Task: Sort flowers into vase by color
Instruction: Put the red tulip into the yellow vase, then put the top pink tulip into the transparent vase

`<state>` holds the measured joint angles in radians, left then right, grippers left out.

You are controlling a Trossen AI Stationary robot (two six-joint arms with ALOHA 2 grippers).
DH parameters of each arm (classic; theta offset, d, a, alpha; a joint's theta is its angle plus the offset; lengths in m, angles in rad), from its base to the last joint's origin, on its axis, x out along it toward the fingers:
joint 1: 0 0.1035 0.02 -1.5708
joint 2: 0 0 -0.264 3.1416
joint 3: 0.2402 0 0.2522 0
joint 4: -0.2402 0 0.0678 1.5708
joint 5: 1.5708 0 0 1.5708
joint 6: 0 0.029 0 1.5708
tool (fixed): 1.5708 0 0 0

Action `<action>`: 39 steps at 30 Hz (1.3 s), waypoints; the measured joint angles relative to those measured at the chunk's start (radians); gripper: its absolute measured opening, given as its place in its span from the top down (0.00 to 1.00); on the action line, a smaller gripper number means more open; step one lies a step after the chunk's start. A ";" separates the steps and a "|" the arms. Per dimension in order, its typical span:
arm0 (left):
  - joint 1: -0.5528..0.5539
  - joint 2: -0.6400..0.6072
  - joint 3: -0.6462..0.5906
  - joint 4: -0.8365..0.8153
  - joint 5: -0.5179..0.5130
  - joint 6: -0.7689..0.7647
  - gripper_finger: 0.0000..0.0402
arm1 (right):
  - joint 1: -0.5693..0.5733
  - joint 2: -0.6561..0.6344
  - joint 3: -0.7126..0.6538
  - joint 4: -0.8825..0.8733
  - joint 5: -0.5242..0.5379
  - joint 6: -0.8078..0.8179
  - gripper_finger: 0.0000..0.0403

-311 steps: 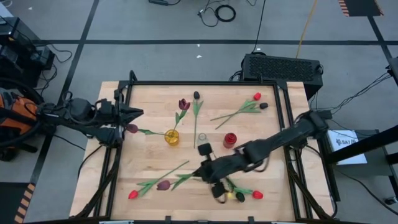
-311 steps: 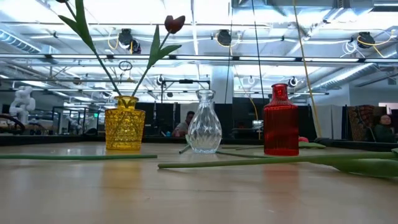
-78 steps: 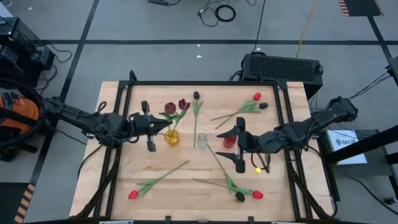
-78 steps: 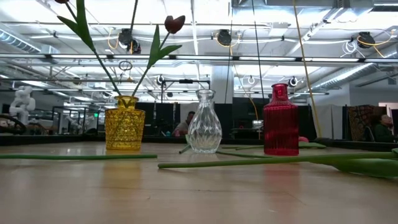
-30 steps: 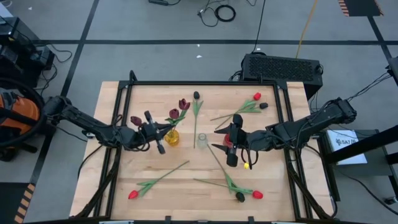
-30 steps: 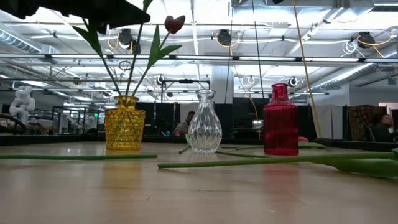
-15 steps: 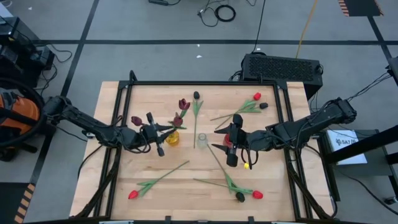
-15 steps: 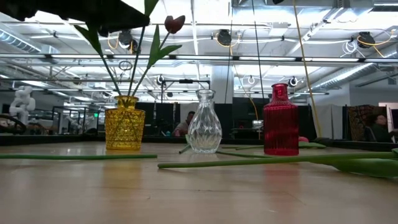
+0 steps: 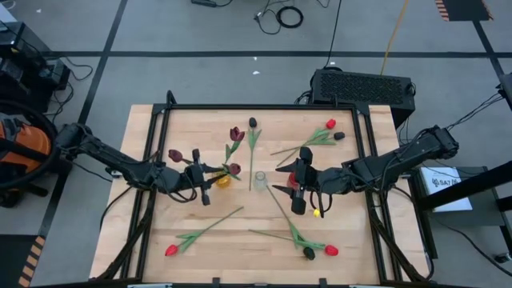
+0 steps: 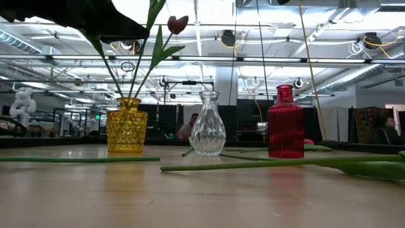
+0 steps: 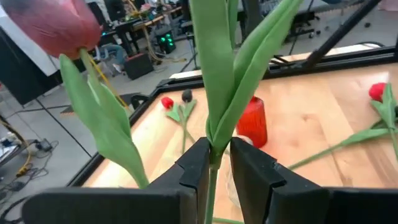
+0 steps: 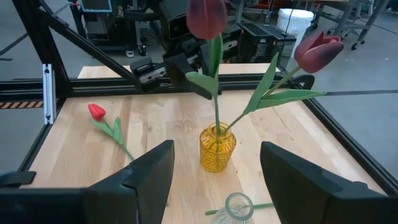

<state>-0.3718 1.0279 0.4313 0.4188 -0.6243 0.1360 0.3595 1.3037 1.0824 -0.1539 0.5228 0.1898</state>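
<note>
Above the yellow vase [image 9: 222, 179]: left hand [image 9: 206, 177] now looser round maroon tulip's stem [image 11: 213, 163].

In the low view the left arm [image 10: 69, 16] is cut off at the top edge, hiding 1 maroon tulip's [image 9: 234, 169] head.

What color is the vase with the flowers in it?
Yellow. The vase shows best in the low view, with green stems sticking out.

Yellow vase [image 12: 217, 148] on the table [image 12: 161, 134], holding maroon tulips [image 12: 318, 51]. One red tulip [image 12: 96, 112] lying flat. Clear vase [image 12: 238, 205] nearer, rim visible.
</note>
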 joint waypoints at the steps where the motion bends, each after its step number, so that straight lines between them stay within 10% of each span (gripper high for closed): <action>1: -0.005 -0.001 0.000 -0.005 0.000 -0.001 0.81 | 0.000 0.000 0.000 -0.003 0.000 0.000 0.43; 14: -0.057 -0.034 0.000 -0.187 -0.005 -0.156 0.46 | 0.000 0.000 0.000 -0.025 0.000 0.000 0.43; 39: -0.239 -0.232 0.001 -0.202 -0.013 -0.050 0.44 | -0.013 0.000 0.000 -0.077 0.008 0.005 0.43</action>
<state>-0.6113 0.7956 0.4320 0.2169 -0.6369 0.0859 0.3466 1.3037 1.0828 -0.2310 0.5312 0.1947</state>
